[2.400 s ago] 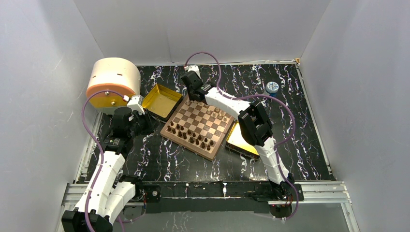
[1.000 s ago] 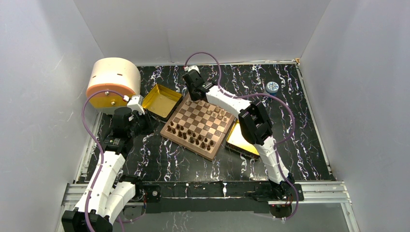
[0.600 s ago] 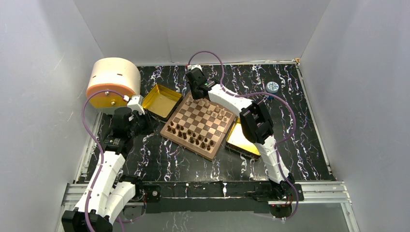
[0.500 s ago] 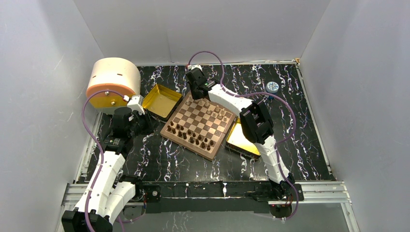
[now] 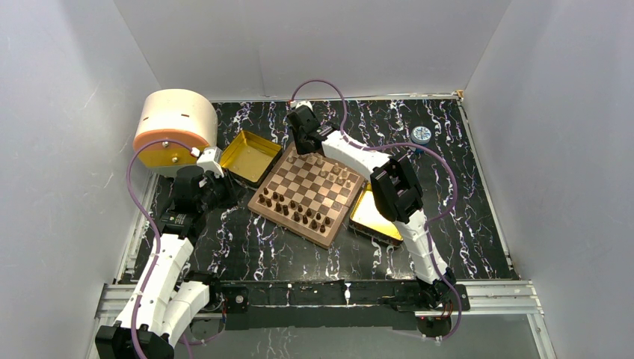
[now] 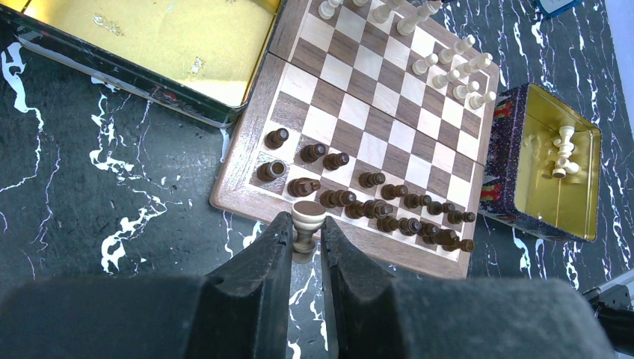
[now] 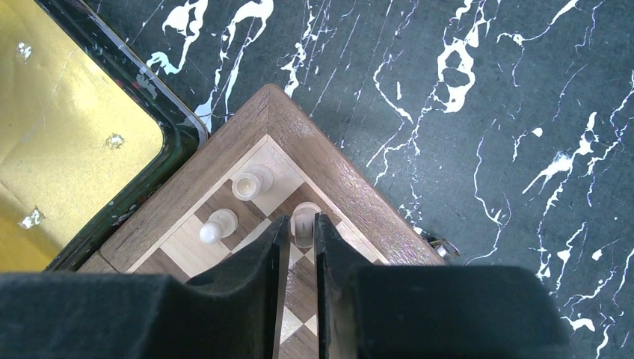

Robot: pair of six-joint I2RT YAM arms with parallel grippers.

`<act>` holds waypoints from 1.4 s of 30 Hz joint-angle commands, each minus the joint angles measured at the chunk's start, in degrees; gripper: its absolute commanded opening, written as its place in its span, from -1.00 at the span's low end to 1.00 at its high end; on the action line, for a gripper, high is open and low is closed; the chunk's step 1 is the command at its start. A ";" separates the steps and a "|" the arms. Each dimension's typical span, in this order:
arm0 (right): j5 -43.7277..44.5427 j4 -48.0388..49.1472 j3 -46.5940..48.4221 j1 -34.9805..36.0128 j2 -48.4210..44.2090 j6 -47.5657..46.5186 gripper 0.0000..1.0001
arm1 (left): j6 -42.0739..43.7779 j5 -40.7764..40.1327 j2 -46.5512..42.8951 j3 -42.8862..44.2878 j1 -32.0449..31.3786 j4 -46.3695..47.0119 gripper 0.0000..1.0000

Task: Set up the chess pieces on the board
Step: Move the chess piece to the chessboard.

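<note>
Tan chess piece (base hidden) stands between right hand fingers.

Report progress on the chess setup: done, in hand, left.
Done: the dark pieces stand in two rows along one edge of the board, and several light pieces stand along the opposite edge. In hand: the left gripper holds a light chessman. The right gripper flanks a second light chessman beside the corner, grip unclear. Left: placing those, plus the spare light pieces in the gold tray.
</note>
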 commanded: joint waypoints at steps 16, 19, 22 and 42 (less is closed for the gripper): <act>0.64 -1.53 4.63 -0.14 -6.58 -2.81 -0.14 | -9.06 5.97 1.01 3.04 -0.18 1.57 -0.76; -0.40 0.97 -0.53 -0.10 -12.41 -4.70 -0.14 | -16.19 9.38 1.09 3.61 -0.18 4.96 -0.75; -4.11 7.74 -10.70 0.09 -20.79 -6.19 -0.15 | -26.59 12.27 1.36 2.86 -0.18 9.97 -0.78; -22.54 66.07 -64.24 10.98 -57.20 -18.04 0.17 | -67.30 18.11 4.69 -4.15 -0.18 42.36 -0.68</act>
